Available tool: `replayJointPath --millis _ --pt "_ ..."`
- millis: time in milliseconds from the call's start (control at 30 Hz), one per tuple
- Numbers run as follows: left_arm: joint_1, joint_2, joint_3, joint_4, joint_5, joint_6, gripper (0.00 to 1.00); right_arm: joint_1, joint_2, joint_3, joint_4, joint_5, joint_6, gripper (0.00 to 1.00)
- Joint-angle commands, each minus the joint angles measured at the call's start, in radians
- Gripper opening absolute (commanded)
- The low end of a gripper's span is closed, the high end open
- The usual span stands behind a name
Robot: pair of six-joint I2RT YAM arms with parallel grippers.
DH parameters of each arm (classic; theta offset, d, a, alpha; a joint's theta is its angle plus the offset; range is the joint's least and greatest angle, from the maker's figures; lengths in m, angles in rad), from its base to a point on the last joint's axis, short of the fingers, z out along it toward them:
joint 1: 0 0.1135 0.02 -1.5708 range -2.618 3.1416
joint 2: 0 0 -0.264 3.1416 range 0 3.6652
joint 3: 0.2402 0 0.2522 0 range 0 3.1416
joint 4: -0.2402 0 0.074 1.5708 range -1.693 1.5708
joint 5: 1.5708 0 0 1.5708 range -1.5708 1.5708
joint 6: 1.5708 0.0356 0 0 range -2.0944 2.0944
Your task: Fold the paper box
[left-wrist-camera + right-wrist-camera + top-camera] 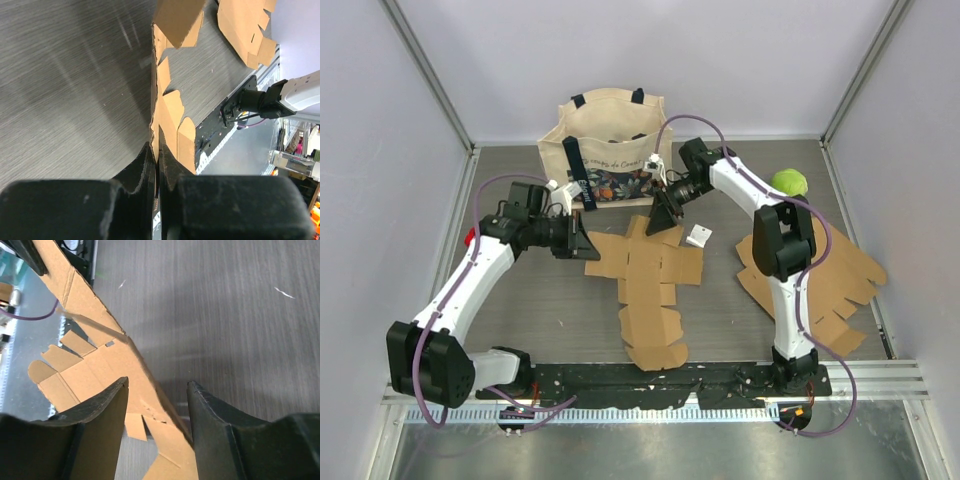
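A flat brown cardboard box blank is held up unfolded above the middle of the table. My left gripper is shut on the blank's left flap; in the left wrist view the cardboard edge runs up from between the closed fingers. My right gripper is open over the blank's far top flap. In the right wrist view the cardboard passes between the spread fingers, lifted well off the table.
A canvas tote bag stands behind the blank. A stack of spare cardboard blanks lies at the right, a green ball behind it. A small white tag lies right of the blank.
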State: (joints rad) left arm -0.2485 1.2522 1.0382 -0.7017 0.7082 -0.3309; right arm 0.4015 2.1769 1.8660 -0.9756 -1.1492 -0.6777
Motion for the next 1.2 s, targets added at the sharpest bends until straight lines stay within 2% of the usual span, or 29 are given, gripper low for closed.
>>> replayJointPath --millis 0,133,200,233,267,300,333,367,400,467,567,700,767,800,833,900,933,1000,1067,1167 --pt "-0.003 -0.004 0.045 0.005 0.024 0.024 0.08 -0.004 0.046 0.076 -0.185 -0.095 -0.160 0.52" --pt "-0.005 -0.002 0.037 0.008 0.004 0.027 0.09 -0.004 0.038 0.067 -0.204 -0.106 -0.192 0.41" --pt "-0.005 -0.004 0.039 0.001 -0.027 0.029 0.10 -0.006 0.011 0.036 -0.152 -0.089 -0.145 0.31" --pt "-0.003 -0.005 0.034 0.002 -0.048 0.027 0.15 -0.004 -0.008 0.015 -0.102 -0.075 -0.096 0.26" --pt "-0.005 -0.008 0.033 -0.001 -0.126 0.021 0.20 -0.004 -0.031 -0.061 -0.037 -0.058 0.061 0.19" --pt "-0.005 -0.017 0.029 0.002 -0.168 0.001 0.26 -0.004 -0.099 -0.120 0.171 -0.029 0.166 0.15" --pt "-0.005 -0.028 0.011 0.016 -0.203 -0.010 0.42 -0.003 -0.139 -0.186 0.304 0.068 0.297 0.11" --pt "-0.003 -0.042 0.000 0.031 -0.260 -0.026 0.50 -0.003 -0.176 -0.324 0.436 0.144 0.502 0.01" --pt "-0.005 -0.072 -0.010 0.062 -0.294 -0.058 0.65 -0.006 -0.228 -0.367 0.586 0.198 0.559 0.01" --pt "-0.008 -0.105 -0.039 0.093 -0.344 -0.085 0.69 -0.013 -0.235 -0.412 0.612 0.230 0.608 0.01" --pt "-0.015 -0.145 -0.052 0.169 -0.391 -0.137 0.67 0.002 -0.261 -0.485 0.601 0.323 0.668 0.01" --pt "-0.067 -0.096 -0.033 0.296 -0.329 -0.233 0.59 -0.001 -0.322 -0.629 0.757 0.385 0.763 0.01" --pt "-0.118 0.028 0.031 0.301 -0.326 -0.301 0.48 0.000 -0.347 -0.669 0.810 0.399 0.817 0.01" --pt "-0.136 0.077 0.122 0.285 -0.325 -0.318 0.39 0.000 -0.351 -0.669 0.813 0.419 0.832 0.01" --pt "-0.174 0.137 0.175 0.262 -0.328 -0.326 0.36 -0.001 -0.354 -0.671 0.812 0.448 0.863 0.01" --pt "-0.215 0.277 0.325 0.168 -0.416 -0.326 0.35 -0.001 -0.351 -0.666 0.796 0.494 0.879 0.01" --pt "-0.247 0.321 0.368 0.139 -0.512 -0.320 0.35 -0.001 -0.351 -0.669 0.810 0.491 0.901 0.01" --pt "-0.259 0.441 0.483 0.053 -0.605 -0.312 0.35 -0.001 -0.342 -0.688 0.854 0.479 0.911 0.01" --pt "-0.259 0.531 0.531 0.009 -0.650 -0.292 0.35 -0.001 -0.335 -0.680 0.861 0.468 0.914 0.01" --pt "-0.262 0.579 0.545 0.027 -0.659 -0.293 0.35 -0.001 -0.348 -0.698 0.912 0.439 0.937 0.01"
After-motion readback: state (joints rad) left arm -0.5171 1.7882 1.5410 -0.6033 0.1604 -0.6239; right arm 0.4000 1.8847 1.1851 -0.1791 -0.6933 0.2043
